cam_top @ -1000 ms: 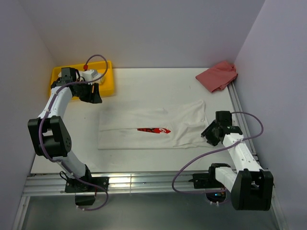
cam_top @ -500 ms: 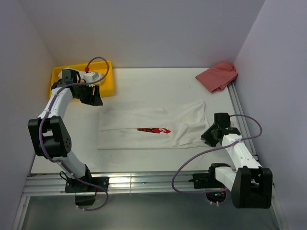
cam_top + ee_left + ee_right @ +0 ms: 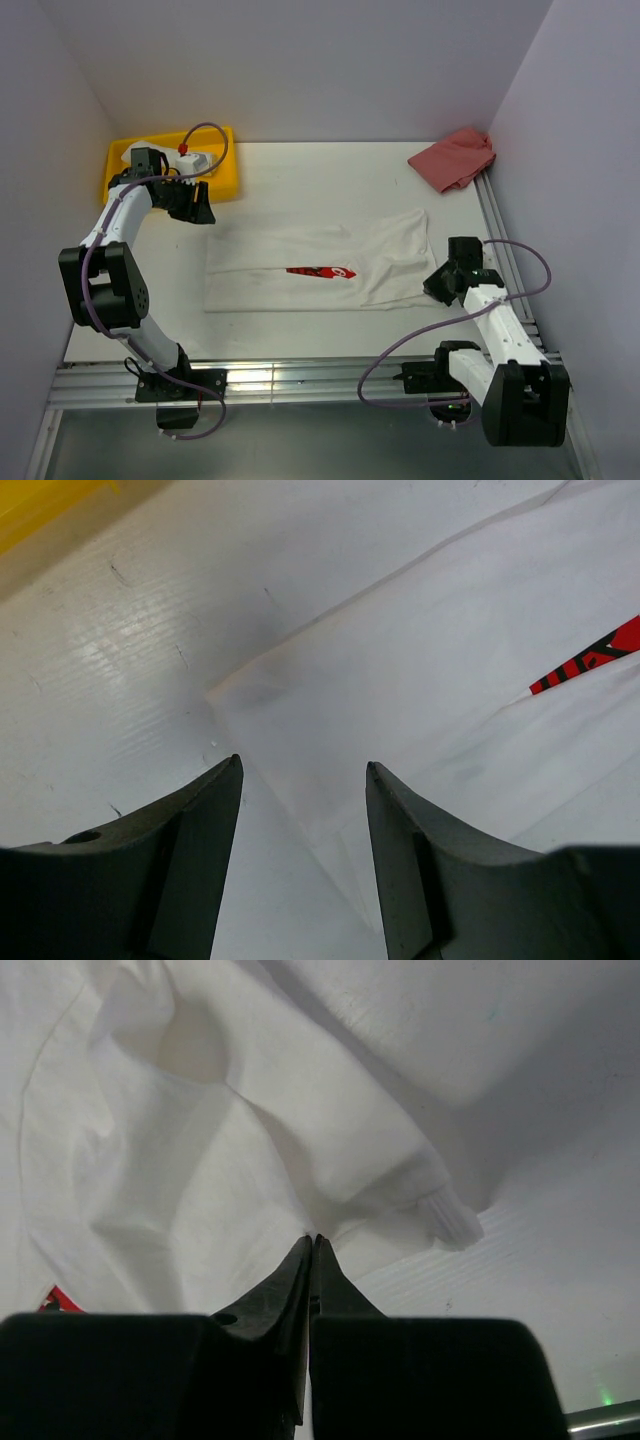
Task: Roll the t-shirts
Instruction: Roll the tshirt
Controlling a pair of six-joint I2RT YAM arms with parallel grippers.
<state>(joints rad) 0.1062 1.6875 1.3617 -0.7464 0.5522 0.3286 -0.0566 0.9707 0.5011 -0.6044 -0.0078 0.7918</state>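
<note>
The right tool (image 3: 312, 1240) has its two fingers pressed together with no gap. Their tips meet on the near edge of the t-shirt (image 3: 200, 1160), and the cloth's creases run up to that pinch. Just right of the tips lies a small rolled bit of hem, and beyond it is the bare white bench (image 3: 560, 1290). In the overhead view this right tool (image 3: 440, 283) sits at the lower right corner of the t-shirt (image 3: 300, 250), in the right-centre of the frame.

The left tool (image 3: 302, 765) has its fingers spread well apart and nothing between them. It hangs over the shirt's corner, which shows in the gap with the bench (image 3: 120, 660) on its left. From above, the left tool (image 3: 195, 205) is in the upper left of the frame, just above the shirt's upper left corner.

The t-shirt lies flat, folded into a long band. Its long axis runs left to right across the middle of the frame. The right end is wider and flares toward the upper right. A red print (image 3: 322, 272) lies along the same axis near the middle.

A yellow tray (image 3: 218, 178) sits behind the left tool in the upper left. A crumpled red cloth (image 3: 455, 158) lies in the upper right corner of the bench (image 3: 330, 180).
</note>
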